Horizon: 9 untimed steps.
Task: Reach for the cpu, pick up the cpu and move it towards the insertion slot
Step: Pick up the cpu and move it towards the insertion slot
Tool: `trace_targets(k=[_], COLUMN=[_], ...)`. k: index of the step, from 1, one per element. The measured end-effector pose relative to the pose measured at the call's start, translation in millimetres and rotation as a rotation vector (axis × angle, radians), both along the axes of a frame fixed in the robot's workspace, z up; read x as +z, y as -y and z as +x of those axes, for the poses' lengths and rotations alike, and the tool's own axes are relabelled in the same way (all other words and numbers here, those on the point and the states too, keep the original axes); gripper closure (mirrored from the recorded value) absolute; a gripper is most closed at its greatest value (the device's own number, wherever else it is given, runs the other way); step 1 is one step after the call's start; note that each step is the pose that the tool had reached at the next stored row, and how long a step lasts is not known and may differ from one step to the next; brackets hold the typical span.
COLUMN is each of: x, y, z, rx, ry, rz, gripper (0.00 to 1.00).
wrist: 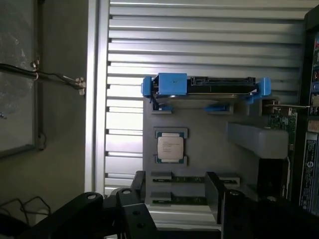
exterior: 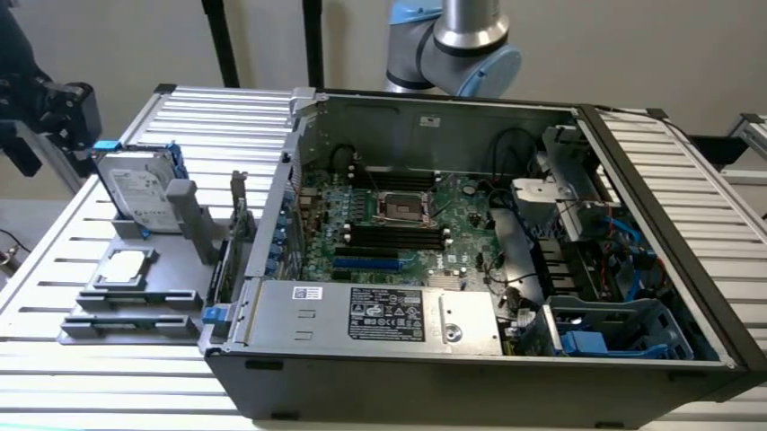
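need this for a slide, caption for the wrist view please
View past the open jaws to the grey tray, chip seated on it near the blue-bracketed hard drive.

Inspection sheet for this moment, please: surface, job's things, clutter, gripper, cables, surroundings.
Surface: slatted metal table carrying a grey tray and an open case.
Job's things: cpu flat in its tray pocket; socket on the motherboard.
Clutter: hard drive on edge, memory sticks in the tray.
Gripper: gripper open, holding nothing, above the tray.
Cables: black cables inside the case.
Surroundings: black stand at the exterior view's left.
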<state>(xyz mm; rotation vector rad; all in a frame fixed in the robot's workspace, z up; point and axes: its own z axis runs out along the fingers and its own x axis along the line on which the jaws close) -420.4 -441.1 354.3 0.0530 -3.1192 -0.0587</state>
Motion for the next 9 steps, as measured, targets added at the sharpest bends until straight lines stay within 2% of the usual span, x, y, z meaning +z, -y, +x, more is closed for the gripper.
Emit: trace_targets(k=[4,9], x=[-7.4,-16.3], y=[-0.2,-0.1], z=[-2.5,-4.1], rx=[0.014,0.018], ry=[0.0023,0.0025], rz=[0.0001,0.0], gripper=[0.4,0.4])
